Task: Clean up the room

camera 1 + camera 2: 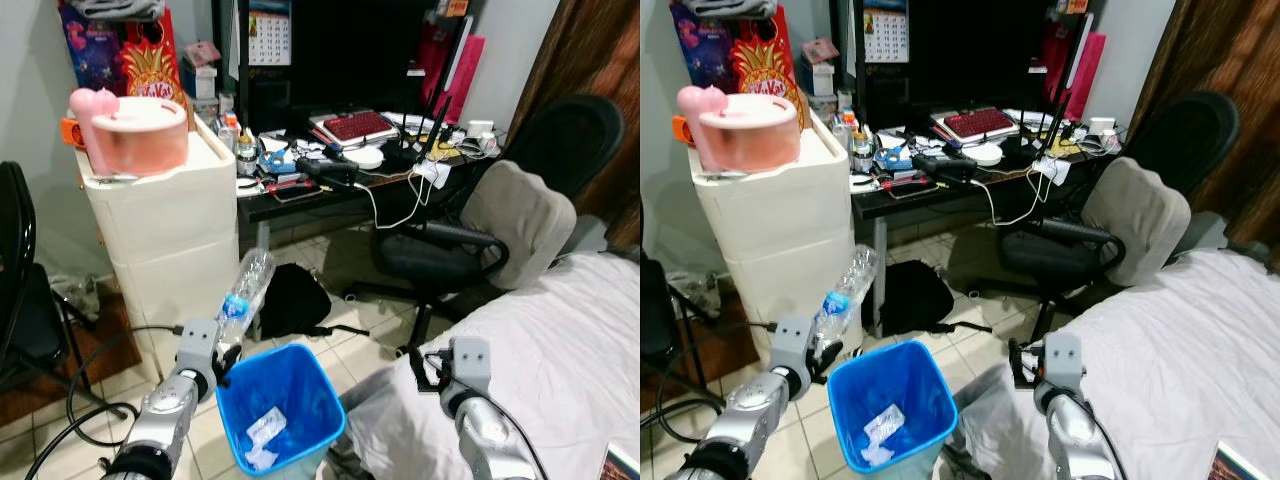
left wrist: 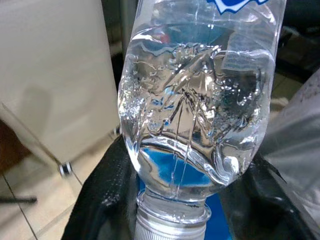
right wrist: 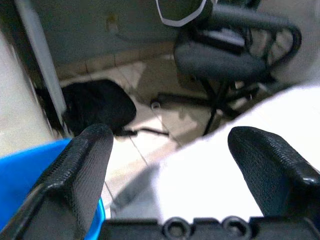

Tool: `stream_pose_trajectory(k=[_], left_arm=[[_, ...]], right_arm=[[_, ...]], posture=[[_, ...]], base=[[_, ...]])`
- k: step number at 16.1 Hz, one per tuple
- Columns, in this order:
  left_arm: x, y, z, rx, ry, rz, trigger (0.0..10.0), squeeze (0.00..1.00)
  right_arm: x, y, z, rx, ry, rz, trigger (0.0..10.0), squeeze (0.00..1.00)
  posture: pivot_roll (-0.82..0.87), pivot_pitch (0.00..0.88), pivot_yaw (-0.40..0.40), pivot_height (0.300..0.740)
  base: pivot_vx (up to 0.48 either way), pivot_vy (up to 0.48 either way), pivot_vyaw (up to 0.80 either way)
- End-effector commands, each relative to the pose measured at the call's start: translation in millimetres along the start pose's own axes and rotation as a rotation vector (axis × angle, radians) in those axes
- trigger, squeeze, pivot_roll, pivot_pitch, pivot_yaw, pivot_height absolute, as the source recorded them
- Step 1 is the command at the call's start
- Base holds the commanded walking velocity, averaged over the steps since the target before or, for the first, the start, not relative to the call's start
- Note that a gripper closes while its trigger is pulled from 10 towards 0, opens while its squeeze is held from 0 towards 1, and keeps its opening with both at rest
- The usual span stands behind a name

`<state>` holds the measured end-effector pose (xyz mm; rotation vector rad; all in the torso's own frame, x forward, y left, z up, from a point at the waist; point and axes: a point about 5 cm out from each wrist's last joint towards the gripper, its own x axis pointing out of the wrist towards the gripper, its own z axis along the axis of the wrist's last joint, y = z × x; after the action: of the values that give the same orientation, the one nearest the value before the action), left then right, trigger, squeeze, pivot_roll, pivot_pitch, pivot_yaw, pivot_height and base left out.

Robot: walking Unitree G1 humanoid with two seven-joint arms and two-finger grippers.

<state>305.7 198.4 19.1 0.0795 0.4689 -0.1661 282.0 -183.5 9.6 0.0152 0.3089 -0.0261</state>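
**Robot holds a plastic bottle beside a blue bin in a cluttered bedroom**

In the lower left of the head view, the left gripper (image 1: 225, 352) is clamped around the neck end of a clear, crumpled plastic water bottle with a blue label (image 1: 243, 290). The bottle points up and slightly right, cap end down between the black fingers (image 2: 100, 200), as the left wrist view shows close up. It sits just above the left rim of a blue square plastic waste bin (image 1: 300, 362) at bottom centre. A few white paper scraps (image 1: 262, 438) already lie inside the bin.

In the lower right, the right gripper (image 3: 170, 165) hangs idle with its fingers spread apart and empty, over a white bedsheet (image 1: 560, 340).

The task looks early: the bottle is not yet in the bin, and much clutter remains. A dark desk (image 1: 300, 200) in the upper centre is crowded with a red keyboard (image 1: 355, 126), cables and small items. A black bag (image 1: 290, 298) lies on the tiled floor behind the bin. A grey-backed office chair (image 1: 470, 240) stands at centre right, and a cream plastic drawer unit (image 1: 165, 240) at left, close beside the raised bottle, leaves little room there.
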Motion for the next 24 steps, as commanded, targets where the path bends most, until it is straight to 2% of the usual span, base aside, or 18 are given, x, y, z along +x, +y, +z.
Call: stream_pose_trajectory(k=[1, 2, 3, 4, 5, 6, 10, 11, 14, 16, 17, 18, 19, 20, 22, 23, 24], left_arm=[[4.1, -2.4, 10, -0.027, -0.033, -0.01, 10.0, 0.0], [7.0, -3.4, 12, -0.075, -0.015, -0.033, 10.0, 0.0], [8.3, -4.7, 13, -0.083, -0.008, -0.044, 10.0, 0.0], [10.9, -8.3, 17, -0.078, -0.004, -0.068, 10.0, 0.33], [10.9, -8.3, 17, -0.078, -0.004, -0.068, 10.0, 0.33], [12.7, -10.8, 20, -0.064, -0.004, -0.084, 10.0, 1.0], [16.8, -11.3, 29, -0.036, 0.02, -0.089, 10.0, 1.0], [17.1, -11.4, 29, -0.013, 0.03, -0.088, 10.0, 0.0], [15.9, -12.8, 36, 0.007, -0.057, -0.129, 10.0, 0.0], [3.2, -18.7, 42, 0.088, -0.258, -0.19, 10.0, 0.0], [-14.2, -23.1, 46, 0.104, -0.378, -0.18, 10.0, 0.0], [-25.1, -26.0, 48, 0.136, -0.438, -0.155, 10.0, 0.0], [-39.7, -32.9, 48, 0.132, -0.486, -0.146, 10.0, 0.0], [-60.1, -44.5, 43, 0.119, -0.526, -0.13, 10.0, 0.0], [-69.0, -50.1, 32, 0.137, -0.518, -0.054, 10.0, 0.0], [-65.6, -49.6, 30, 0.127, -0.503, -0.041, 10.0, 0.0], [-58.7, -49.6, 36, 0.134, -0.484, -0.024, 10.0, 0.0]], right_arm=[[-2.2, -4.3, -5, -0.019, 0.022, -0.028, 10.0, 0.0], [-3.0, -2.5, -6, -0.036, 0.017, -0.016, 10.0, 0.0], [-3.6, -1.7, -6, -0.041, 0.014, -0.007, 10.0, 0.0], [-4.9, -1.7, -6, -0.046, 0.012, 0.005, 10.0, 0.0], [-4.9, -1.7, -6, -0.046, 0.012, 0.005, 10.0, 0.0], [-5.7, -2.7, -7, -0.05, 0.011, 0.006, 10.0, 0.0], [-8.6, -5.9, -8, -0.069, 0.01, 0.011, 10.0, 0.0], [-9.0, -5.3, -8, -0.077, 0.006, 0.018, 10.0, 0.0], [-8.1, -5.5, -3, -0.079, -0.023, 0.021, 10.0, 0.0], [-7.0, -6.9, 8, -0.095, -0.082, 0.025, 10.0, 0.0], [-8.3, -11.8, 14, -0.105, -0.125, 0.006, 10.0, 0.0], [-9.4, -14.9, 17, -0.105, -0.147, -0.003, 10.0, 0.0], [-12.2, -19.6, 20, -0.112, -0.171, -0.021, 10.0, 0.0], [-16.8, -26.5, 23, -0.108, -0.203, -0.05, 10.0, 0.0], [-17.3, -28.7, 23, -0.068, -0.205, -0.058, 10.0, 0.0], [-14.8, -25.9, 23, -0.064, -0.196, -0.044, 10.0, 0.0], [-8.1, -13.3, 28, -0.067, -0.199, 0.022, 10.0, 0.0]], posture=[[0.16, 0.036, -0.113, 0.74], [0.15, 0.041, -0.118, 0.74], [0.14, 0.046, -0.124, 0.74], [0.12, 0.051, -0.127, 0.74], [0.12, 0.051, -0.127, 0.74], [0.12, 0.053, -0.129, 0.74], [0.09, 0.056, -0.127, 0.74], [0.08, 0.049, -0.117, 0.74], [0.09, 0.038, -0.109, 0.74], [0.11, 0.026, -0.107, 0.74], [0.12, 0.021, -0.109, 0.74], [0.15, 0.012, -0.113, 0.74], [0.16, 0.006, -0.115, 0.74], [0.17, 0.0, -0.122, 0.74], [0.18, 0.0, -0.13, 0.74], [0.18, 0.0, -0.133, 0.74], [0.18, 0.0, -0.136, 0.74]], base=[[0.0, 0.0, 0.0], [0.0, 0.0, 0.0], [0.0, 0.0, 0.0], [0.0, 0.0, 0.0], [0.0, 0.0, 0.0], [0.0, 0.0, 0.0], [0.0, 0.0, 0.0], [0.0, 0.0, 0.0], [0.0, 0.0, 0.0], [0.0, 0.0, 0.0], [0.0, 0.0, 0.0], [0.0, 0.0, 0.0], [0.0, 0.0, 0.0], [0.0, 0.0, 0.0], [0.0, 0.0, 0.0], [0.0, 0.0, 0.0], [0.0, 0.0, -0.79]])
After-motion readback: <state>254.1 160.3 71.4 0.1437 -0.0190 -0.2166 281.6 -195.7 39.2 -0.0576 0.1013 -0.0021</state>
